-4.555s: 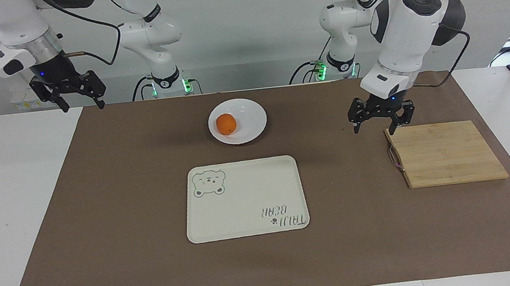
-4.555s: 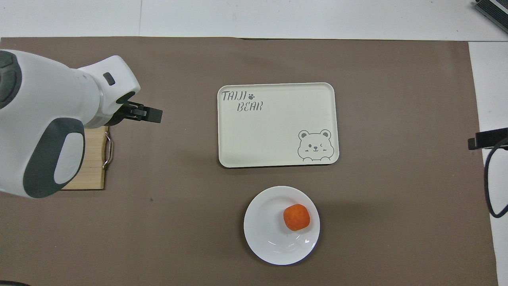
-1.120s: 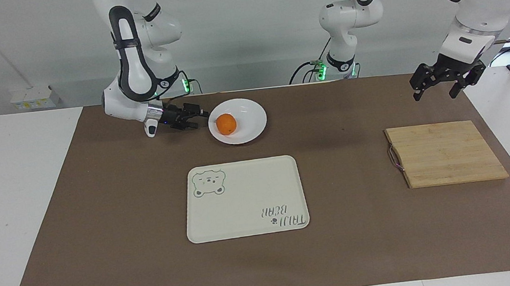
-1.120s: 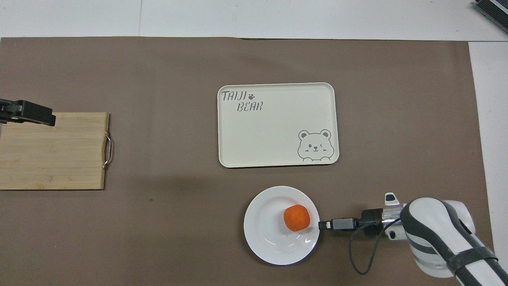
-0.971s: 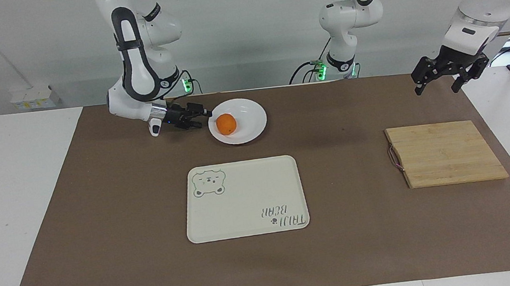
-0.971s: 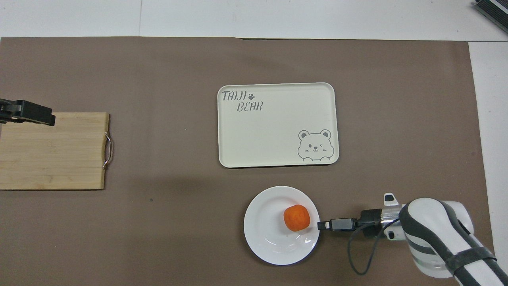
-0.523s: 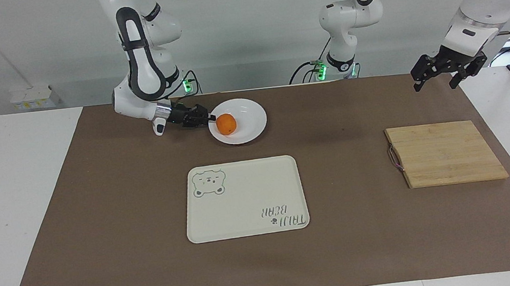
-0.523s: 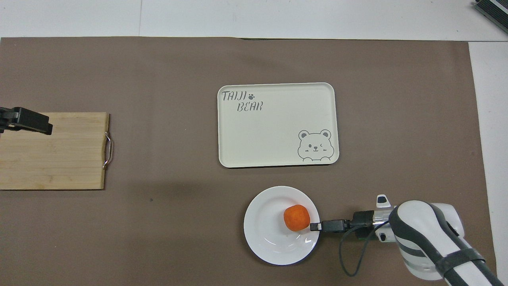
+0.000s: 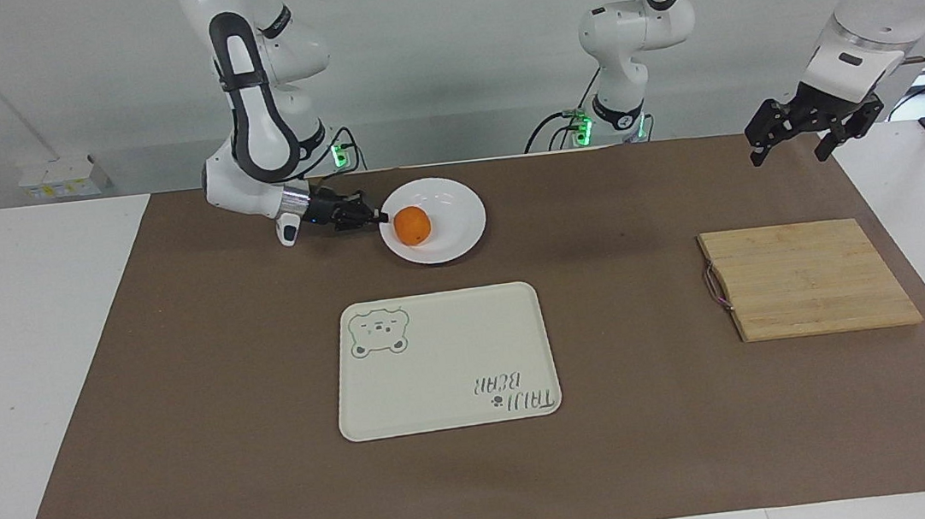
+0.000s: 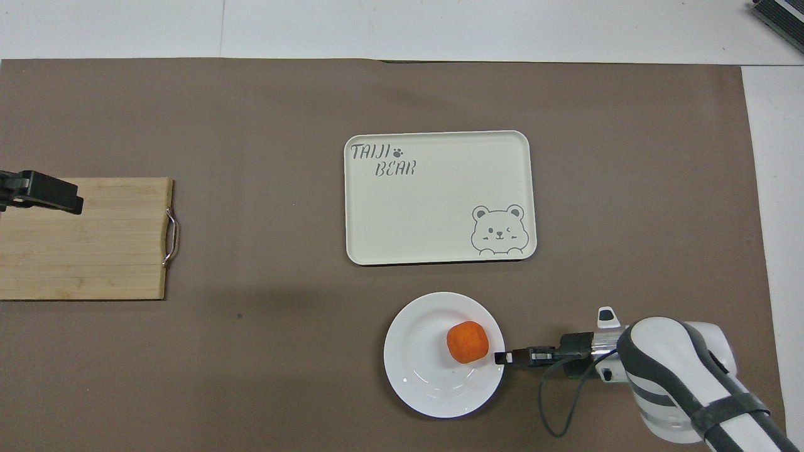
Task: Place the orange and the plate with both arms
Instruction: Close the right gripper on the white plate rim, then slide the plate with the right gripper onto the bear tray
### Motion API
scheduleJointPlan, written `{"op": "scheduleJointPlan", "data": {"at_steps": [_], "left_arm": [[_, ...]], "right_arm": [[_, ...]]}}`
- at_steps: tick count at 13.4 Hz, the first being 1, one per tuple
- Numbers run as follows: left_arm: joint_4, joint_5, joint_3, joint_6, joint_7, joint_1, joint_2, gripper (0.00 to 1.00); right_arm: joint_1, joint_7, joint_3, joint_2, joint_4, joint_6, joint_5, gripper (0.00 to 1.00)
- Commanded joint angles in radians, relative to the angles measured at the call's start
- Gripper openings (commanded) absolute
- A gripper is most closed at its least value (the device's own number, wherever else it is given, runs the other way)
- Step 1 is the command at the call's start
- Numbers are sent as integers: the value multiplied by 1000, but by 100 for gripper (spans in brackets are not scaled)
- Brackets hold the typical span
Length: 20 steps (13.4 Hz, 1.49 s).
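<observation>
The orange [image 9: 412,225] lies in the white plate [image 9: 454,207], which stands on the brown mat close to the robots. In the overhead view the orange [image 10: 467,342] sits toward the right arm's side of the plate [image 10: 427,384]. My right gripper [image 9: 376,216] lies low and level and is shut on the plate's rim beside the orange; it also shows in the overhead view [image 10: 500,358]. My left gripper [image 9: 792,146] is open and empty. It hangs raised over the mat's edge at the left arm's end, above the cutting board.
A cream tray [image 9: 448,364] with a bear drawing lies mid-table, farther from the robots than the plate. A wooden cutting board [image 9: 808,279] with a metal handle lies at the left arm's end. White table borders the brown mat [image 9: 184,392].
My right gripper swung down from the mat's edge, slid to the plate's rim and closed on it; the plate shifted slightly. My left gripper rose away from the cutting board's handle and waits.
</observation>
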Motion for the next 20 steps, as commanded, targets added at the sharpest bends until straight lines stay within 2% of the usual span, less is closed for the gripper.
{"op": "scheduleJointPlan", "data": {"at_steps": [1,4,7,14,17,20], "left_arm": [[-22,0,-6,-5,-4,8,-25,100],[-22,0,-6,-5,-4,8,-25,100],[-22,0,-6,-5,-4,8,-25,100],[-22,0,-6,-5,-4,8,-25,100],[-22,0,-6,-5,-4,8,-25,100],[-22,0,-6,-5,-4,8,-25,100]], "right_arm": [[-46,-78,-3,26,54,-44,25,0],[-81,-55,-3,29,120,-104,20,0],[-93,110,-6,45,239,-162,11,0],[-116,327,-4,285,615,-191,15,0],[-98,344,-3,408,759,-173,32,0],[-64,356,5,515,862,-112,73,0]]}}
